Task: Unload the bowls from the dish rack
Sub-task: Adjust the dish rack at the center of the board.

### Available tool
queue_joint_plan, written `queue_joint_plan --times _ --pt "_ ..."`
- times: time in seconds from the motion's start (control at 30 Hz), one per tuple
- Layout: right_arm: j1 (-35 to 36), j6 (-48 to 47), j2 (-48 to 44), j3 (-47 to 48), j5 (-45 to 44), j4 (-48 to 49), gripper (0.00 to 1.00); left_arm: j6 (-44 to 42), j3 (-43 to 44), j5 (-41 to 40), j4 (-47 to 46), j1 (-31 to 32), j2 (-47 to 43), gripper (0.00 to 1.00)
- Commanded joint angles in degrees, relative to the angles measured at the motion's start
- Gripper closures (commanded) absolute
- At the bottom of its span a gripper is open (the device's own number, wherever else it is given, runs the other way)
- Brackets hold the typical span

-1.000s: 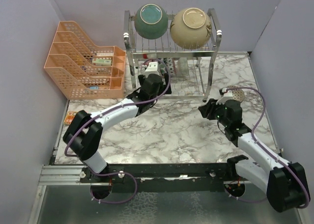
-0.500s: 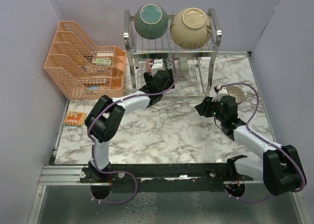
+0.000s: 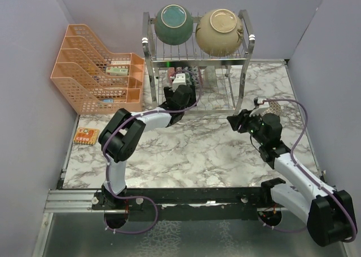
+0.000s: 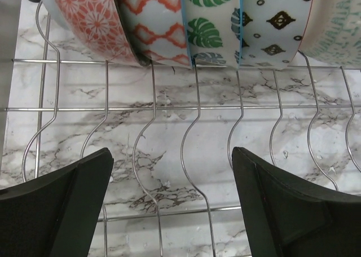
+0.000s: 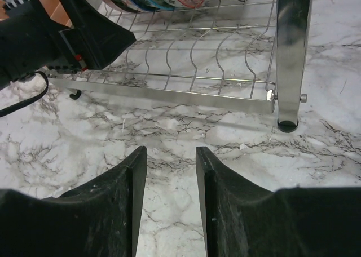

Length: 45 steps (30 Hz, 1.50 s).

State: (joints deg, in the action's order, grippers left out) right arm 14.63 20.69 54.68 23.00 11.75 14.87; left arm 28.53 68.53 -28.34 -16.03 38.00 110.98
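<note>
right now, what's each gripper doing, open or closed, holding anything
left gripper: open wide, empty, facing the small patterned bowls
right gripper: partly open, empty

Other things on the marble table [image 3: 192,150]
Orange mesh organizer [image 3: 96,71] stands at 10 o'clock; a small orange patterned square [image 3: 86,136] lies flat at 9 o'clock; a round perforated disc [image 3: 274,107] at 3 o'clock.

The marble table [image 3: 197,150] bears the dish rack [image 3: 197,58], an orange mesh organizer [image 3: 84,76] and a small orange card [image 3: 86,136].

Two bowls [image 3: 174,24] atop dish rack [image 3: 220,58]; small bowls [image 4: 214,20] below; organizer [image 3: 90,71] left.
</note>
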Motion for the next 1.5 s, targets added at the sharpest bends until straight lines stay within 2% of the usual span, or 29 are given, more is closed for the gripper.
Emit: queue_joint_plan --times 0.0,0.2,0.43,0.5,0.83,1.47 --pt "0.2 -0.1 -3.7 -2.1 -1.9 -2.2 0.60 -1.9 3.0 0.0 1.2 0.2 2.2 0.12" --pt "0.2 -1.0 -4.7 -1.7 -2.7 -4.8 0.60 -2.3 4.0 0.6 7.8 0.2 2.6 0.16" --pt "0.2 -0.7 -5.7 -2.6 -2.3 -5.7 0.60 -2.1 4.7 6.0 12.5 0.2 4.6 0.37" --pt "0.2 -0.7 -6.4 -2.8 -2.6 -6.2 0.60 -2.2 4.5 7.5 13.4 0.2 5.2 0.39" --pt "0.2 -1.1 -7.5 -3.1 -3.5 -7.2 0.60 -1.8 -2.9 11.5 14.2 0.4 2.1 0.37" --pt "0.2 -1.2 -6.8 -4.7 -2.6 -5.4 0.60 -0.3 -17.4 13.0 10.1 3.1 -3.7 0.32"
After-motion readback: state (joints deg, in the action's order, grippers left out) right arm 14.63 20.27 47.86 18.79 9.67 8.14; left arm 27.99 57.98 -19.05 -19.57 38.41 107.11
